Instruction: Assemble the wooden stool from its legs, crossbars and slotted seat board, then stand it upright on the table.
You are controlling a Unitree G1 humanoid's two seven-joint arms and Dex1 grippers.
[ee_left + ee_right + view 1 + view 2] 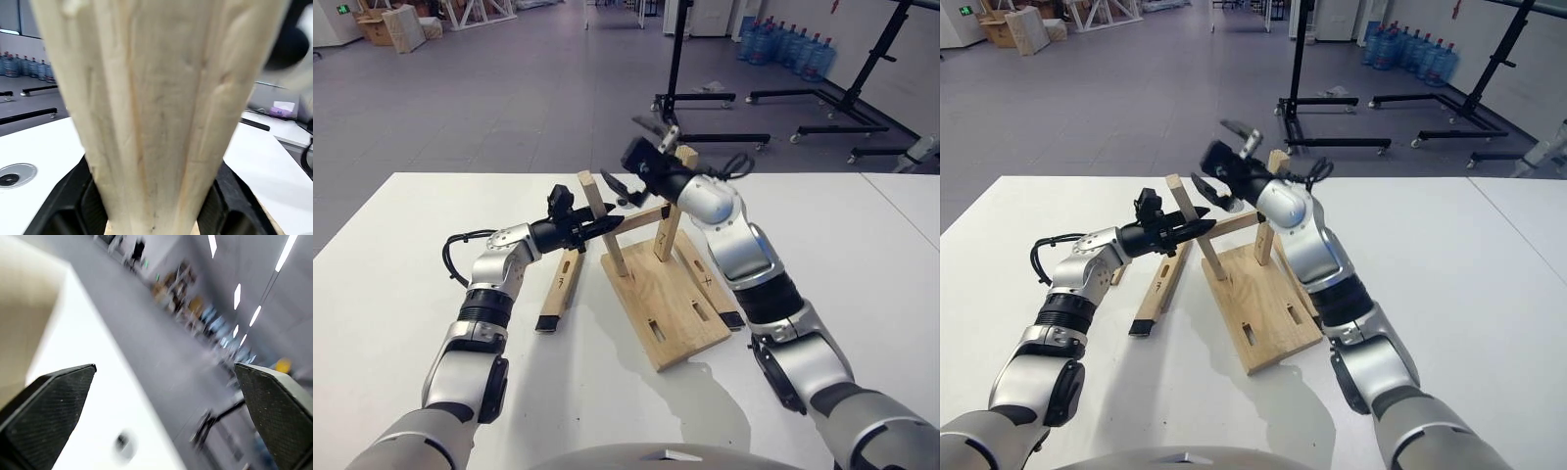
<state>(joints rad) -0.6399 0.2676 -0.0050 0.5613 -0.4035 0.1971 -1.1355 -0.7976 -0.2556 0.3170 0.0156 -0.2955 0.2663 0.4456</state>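
The slotted seat board (677,311) lies flat on the white table (401,294). Two wooden legs stand up from it, joined by a crossbar (643,216). My left gripper (607,227) is shut on the left upright leg (598,202), whose pale wood (156,112) sits between the black fingers (83,205). My right gripper (631,159) hangs open above the crossbar, between the tops of the two legs and touching nothing. Its fingertips (54,406) are spread wide, with the end of a leg (24,333) beside one of them. The right upright leg (670,221) leans slightly.
A loose leg (561,286) with a black foot lies on the table left of the board. Another leg (707,282) lies along the board's right edge. Black wheeled stands (705,98) are on the floor beyond the table's far edge.
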